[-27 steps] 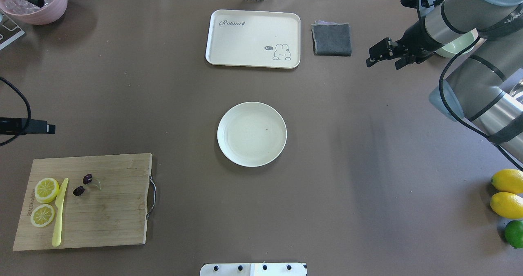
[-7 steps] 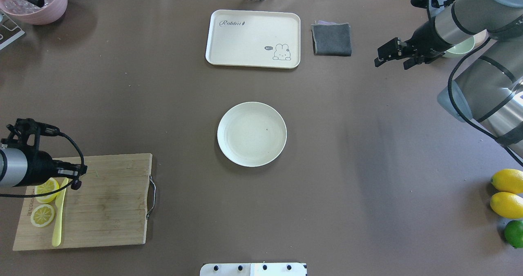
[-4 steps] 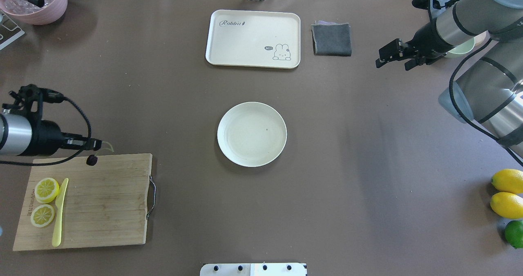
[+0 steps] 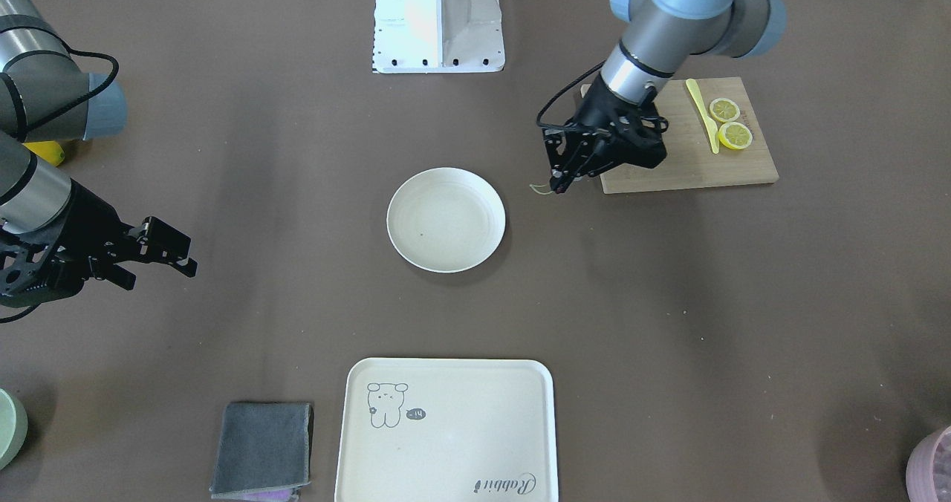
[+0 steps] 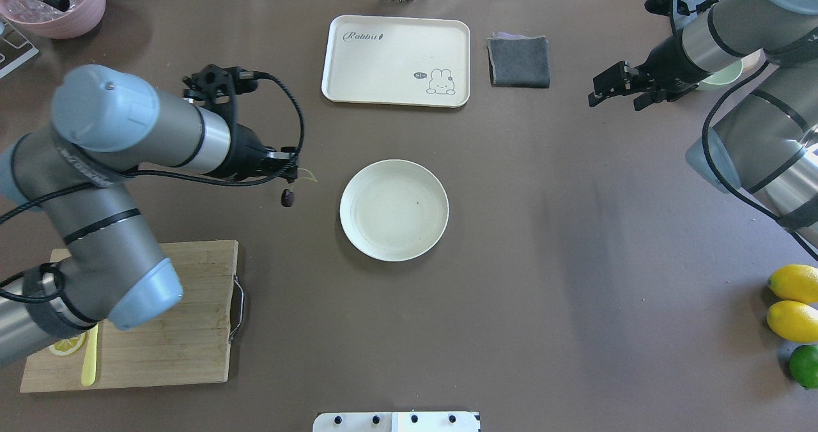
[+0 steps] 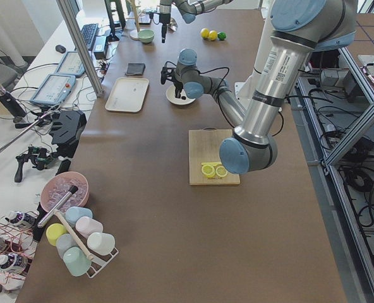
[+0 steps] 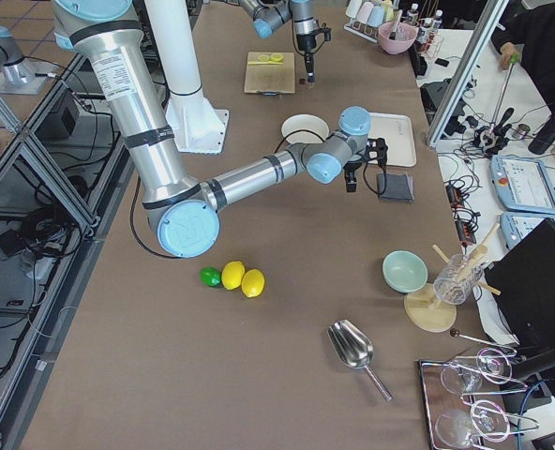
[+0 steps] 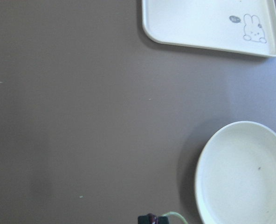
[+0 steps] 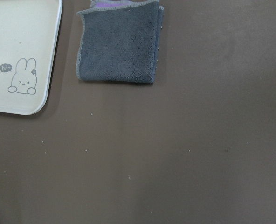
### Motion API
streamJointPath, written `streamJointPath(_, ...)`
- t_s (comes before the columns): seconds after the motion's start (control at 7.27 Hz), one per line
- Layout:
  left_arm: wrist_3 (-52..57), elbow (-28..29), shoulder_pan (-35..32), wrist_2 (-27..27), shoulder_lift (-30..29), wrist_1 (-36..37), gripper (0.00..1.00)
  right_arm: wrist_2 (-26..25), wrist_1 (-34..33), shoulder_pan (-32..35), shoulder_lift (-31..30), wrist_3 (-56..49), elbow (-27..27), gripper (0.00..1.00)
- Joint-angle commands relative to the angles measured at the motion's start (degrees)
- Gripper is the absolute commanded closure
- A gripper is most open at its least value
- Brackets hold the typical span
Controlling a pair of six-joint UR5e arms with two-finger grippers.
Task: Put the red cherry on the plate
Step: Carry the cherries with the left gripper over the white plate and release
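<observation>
The red cherry (image 5: 288, 197) hangs from my left gripper (image 5: 295, 176), which is shut on one of its two dark berries; the other dangles below the fingers. It sits in the air just left of the plate (image 5: 393, 209), a round cream-white dish at the table's middle. In the front-facing view the left gripper (image 4: 556, 185) is between the cutting board (image 4: 687, 166) and the plate (image 4: 446, 220), stem tip poking out. The left wrist view shows the cherry (image 8: 149, 218) at the bottom edge, beside the plate (image 8: 243, 172). My right gripper (image 5: 611, 105) hovers open at the far right with nothing in it.
A rabbit tray (image 5: 396, 61) and a grey cloth (image 5: 519, 61) lie at the far side. On the cutting board (image 5: 172, 330) are lemon slices (image 4: 724, 108) and a yellow knife (image 4: 702, 112). Lemons (image 5: 792, 283) and a lime (image 5: 804, 365) sit at the right edge.
My left arm has carried the cherry from beside the cutting board's far edge rightwards, up to the plate's left side. The right arm has hardly moved.
</observation>
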Motion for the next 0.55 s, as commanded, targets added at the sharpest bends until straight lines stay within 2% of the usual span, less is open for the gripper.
streamJointPath(0.0, -4.72, 8.09, 5.13, 6.77, -6.28, -8.37, 1.00, -0.12, 0.00, -0.04, 0.06, 0.00, 0.04, 0.01)
streamJointPath(0.28, -7.19, 16.44, 5.92, 8.70, -6.20, -24.10, 1.00, -0.12, 0.00, -0.04, 0.15, 0.00, 0.12, 0.01)
streamJointPath(0.41, -7.64, 17.26, 6.19, 9.76, -6.29, -26.00, 1.00, -0.12, 0.00, -0.04, 0.15, 0.00, 0.21, 0.01)
